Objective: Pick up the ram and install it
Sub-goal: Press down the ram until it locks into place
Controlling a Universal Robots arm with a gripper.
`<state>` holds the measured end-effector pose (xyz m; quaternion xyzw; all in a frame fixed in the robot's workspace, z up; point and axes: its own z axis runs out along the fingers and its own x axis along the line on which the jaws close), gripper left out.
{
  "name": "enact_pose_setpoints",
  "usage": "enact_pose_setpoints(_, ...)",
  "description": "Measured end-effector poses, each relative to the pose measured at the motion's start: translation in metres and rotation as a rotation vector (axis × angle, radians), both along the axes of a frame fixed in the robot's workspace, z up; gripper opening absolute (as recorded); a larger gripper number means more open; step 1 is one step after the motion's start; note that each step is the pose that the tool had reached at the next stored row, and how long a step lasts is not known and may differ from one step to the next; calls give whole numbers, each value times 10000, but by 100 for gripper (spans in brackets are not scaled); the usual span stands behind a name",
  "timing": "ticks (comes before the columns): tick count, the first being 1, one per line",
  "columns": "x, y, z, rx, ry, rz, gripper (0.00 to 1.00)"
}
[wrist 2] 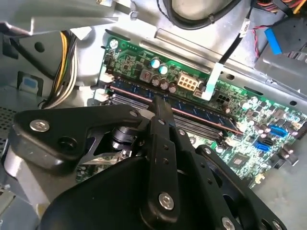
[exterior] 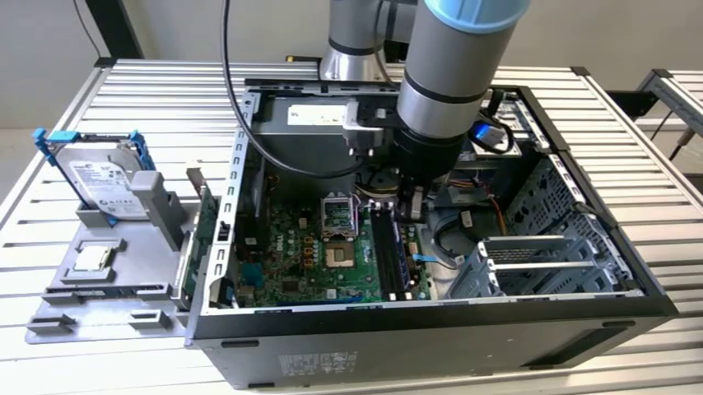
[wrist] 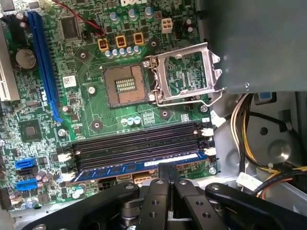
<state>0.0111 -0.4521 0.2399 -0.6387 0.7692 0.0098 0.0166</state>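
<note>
The ram (wrist: 139, 167) lies along the outermost slot of the board (wrist: 96, 86), the one nearest the tool (wrist: 167, 172), whose fingers meet shut on the stick's top edge (likely to press it home). It is a long, thin blue strip with dark chips. Three black slots (wrist: 136, 143) beside it stand empty, the bare socket (wrist: 125, 85) beyond.

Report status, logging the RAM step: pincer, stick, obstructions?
Pincer shut on the ram, down inside the computer case. Ram sits along the outermost slot on the motherboard. Other slots bare; nothing seen blocking.
</note>
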Motion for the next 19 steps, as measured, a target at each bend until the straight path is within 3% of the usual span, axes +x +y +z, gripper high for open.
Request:
enact_pose_setpoints(5,0,-8,-24,-1,35,387,0)
enact_pose_setpoints(7,1,-45,-28,-2,54,445,0)
enact_pose_setpoints(10,1,-53,-28,-1,56,443,0)
enact_pose_setpoints(12,2,-96,-30,29,56,448,0)
enact_pose_setpoints(15,2,-143,-75,37,64,522,0)
enact_pose_setpoints(19,4,-165,-128,28,123,709,0)
